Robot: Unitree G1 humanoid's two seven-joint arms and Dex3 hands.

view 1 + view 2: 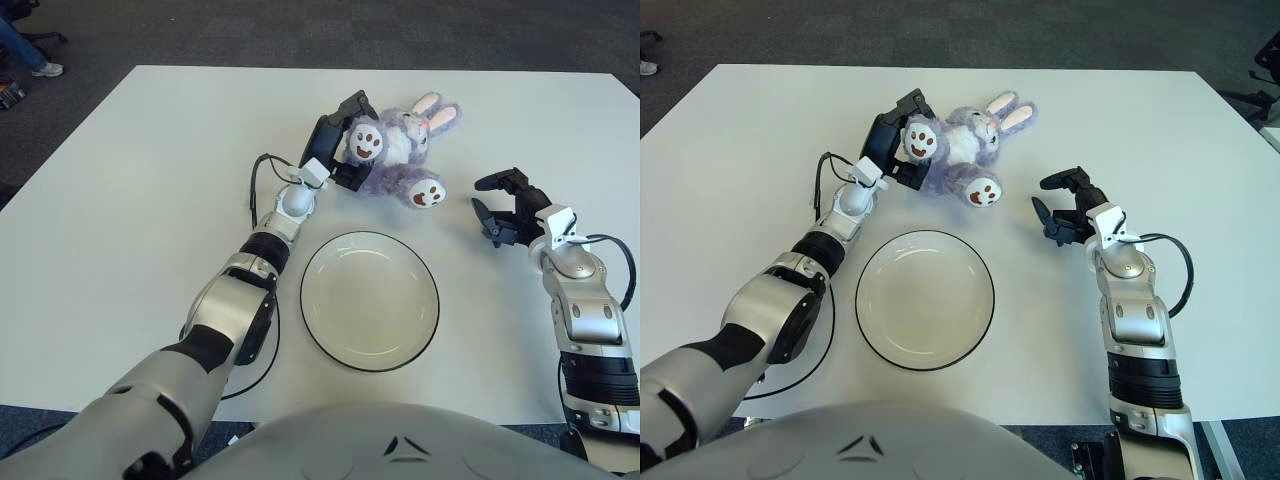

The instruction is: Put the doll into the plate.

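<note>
Left robot hand (338, 140) grips the purple rabbit doll (398, 152) beyond the plate (369, 300); right robot hand (505, 207) hovers open beside it, mid-bench (140, 200).

White table (130, 200) fills view; dark grey carpet floor (300, 30) beyond; chair base (1265, 95) at right edge.

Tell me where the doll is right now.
The doll lies on the white table just beyond the plate, held by the left hand at its left side; the right hand hovers to its right.
</note>
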